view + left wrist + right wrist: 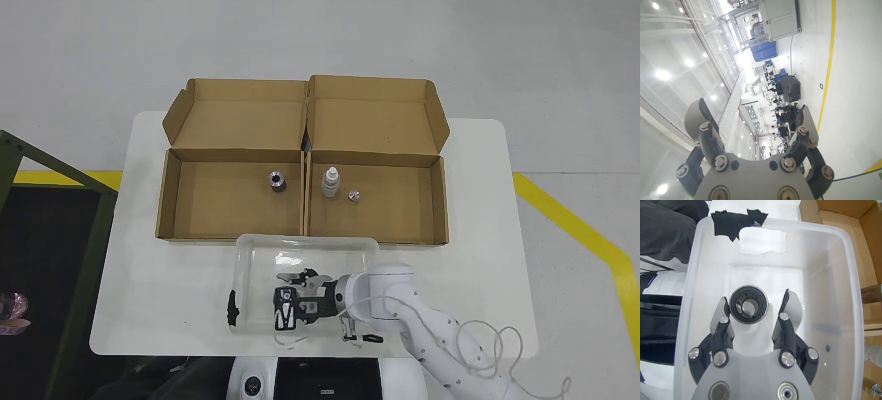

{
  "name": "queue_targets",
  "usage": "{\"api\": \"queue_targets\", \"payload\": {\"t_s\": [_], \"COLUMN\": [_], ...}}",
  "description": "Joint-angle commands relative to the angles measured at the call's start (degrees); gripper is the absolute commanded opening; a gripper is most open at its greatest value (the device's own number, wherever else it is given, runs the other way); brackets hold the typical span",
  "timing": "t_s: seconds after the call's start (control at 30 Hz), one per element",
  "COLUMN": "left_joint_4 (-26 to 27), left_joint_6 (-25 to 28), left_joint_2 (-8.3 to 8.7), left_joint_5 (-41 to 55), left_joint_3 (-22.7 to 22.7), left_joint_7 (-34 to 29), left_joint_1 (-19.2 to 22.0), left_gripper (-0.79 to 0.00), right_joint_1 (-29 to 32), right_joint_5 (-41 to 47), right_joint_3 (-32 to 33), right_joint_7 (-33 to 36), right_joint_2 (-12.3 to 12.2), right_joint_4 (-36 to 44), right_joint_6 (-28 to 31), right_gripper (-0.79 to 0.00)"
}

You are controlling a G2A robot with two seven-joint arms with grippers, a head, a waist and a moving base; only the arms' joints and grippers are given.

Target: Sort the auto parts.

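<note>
One bearing (748,307) lies in the clear bin (848,262) at the near edge of the counter (480,200), my right gripper (755,296) spread wide around it, one pad touching its rim, the other apart; closing off-centre could shove or tip it out of my grasp.

The right arm (425,318) hides part of the bin (300,240). The part (352,195) beside the bottle (330,182) is too small to identify. The right wrist view's edge crops a bolt (875,390).
</note>
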State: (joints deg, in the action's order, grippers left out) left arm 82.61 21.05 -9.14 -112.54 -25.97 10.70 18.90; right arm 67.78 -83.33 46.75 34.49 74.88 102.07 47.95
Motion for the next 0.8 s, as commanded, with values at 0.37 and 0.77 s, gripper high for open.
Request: {"api": "queue_targets", "payload": {"t_s": [0.37,0.77], "left_joint_4": [0.0,0.0], "left_joint_6": [0.0,0.0], "left_joint_2": [0.0,0.0], "left_joint_5": [0.0,0.0], "left_joint_3": [0.0,0.0], "left_joint_7": [0.0,0.0], "left_joint_1": [0.0,0.0], "left_gripper": [0.0,0.0], "right_joint_1": [-5.9,-9.7], "right_joint_5": [3.7,6.8], "right_joint_3": [-4.0,-5.4], "right_joint_7": [-1.7,-3.5], "right_joint_2": [1.4,2.2], "right_joint_4": [-6.8,-8.9], "right_joint_6": [-0.8,-0.9], "right_gripper": [-0.376,-0.785]}}
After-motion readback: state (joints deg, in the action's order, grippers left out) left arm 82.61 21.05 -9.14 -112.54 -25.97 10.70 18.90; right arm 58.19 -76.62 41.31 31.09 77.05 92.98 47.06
